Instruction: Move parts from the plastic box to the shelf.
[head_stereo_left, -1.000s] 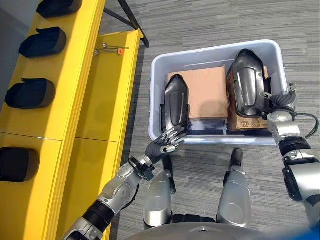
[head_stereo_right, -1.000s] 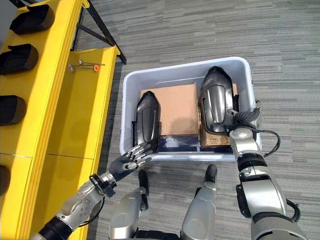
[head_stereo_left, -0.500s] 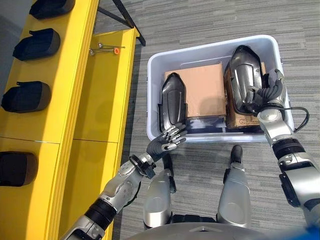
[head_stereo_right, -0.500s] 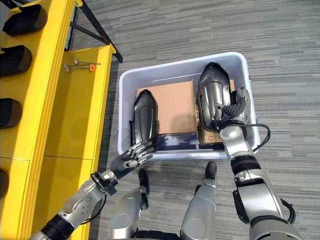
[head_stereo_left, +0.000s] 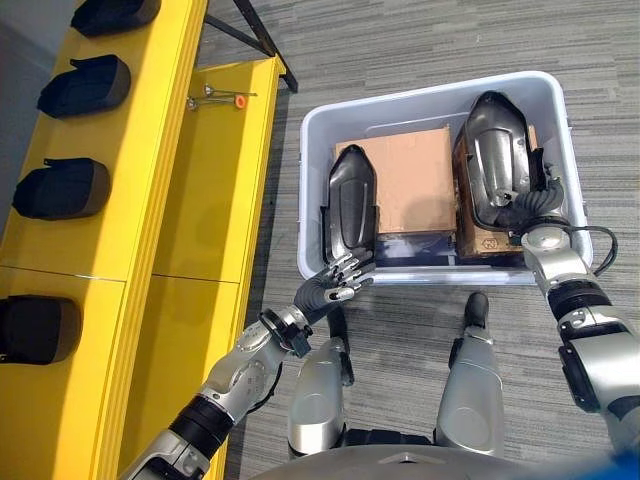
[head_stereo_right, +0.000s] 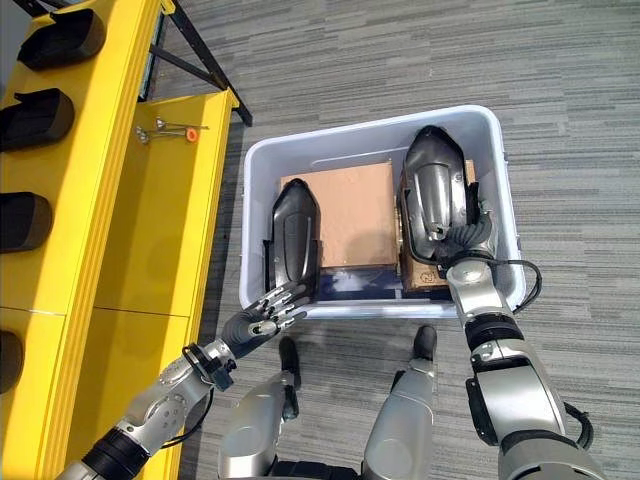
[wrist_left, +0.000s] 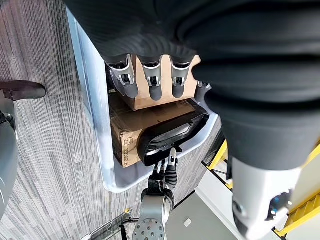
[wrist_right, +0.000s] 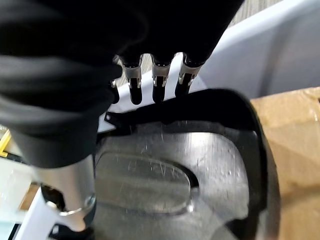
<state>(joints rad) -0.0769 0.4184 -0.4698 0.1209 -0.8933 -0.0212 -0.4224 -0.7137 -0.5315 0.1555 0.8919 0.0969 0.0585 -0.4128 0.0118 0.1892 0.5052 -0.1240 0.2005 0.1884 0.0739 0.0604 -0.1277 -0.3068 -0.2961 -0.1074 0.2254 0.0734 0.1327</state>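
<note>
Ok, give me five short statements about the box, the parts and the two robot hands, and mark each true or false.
1. Two black parts lie in the plastic box. True: the left part and the right part.
2. The right robot hand is on the right part. True; its fingers reach over that part's edge in the right wrist view.
3. The left robot hand grips the left part. False: it is open at the box's near wall, fingers straight.
4. The yellow shelf holds no parts. False: black parts sit along its far left side.
5. A cardboard piece lies between the two parts. True.
</note>
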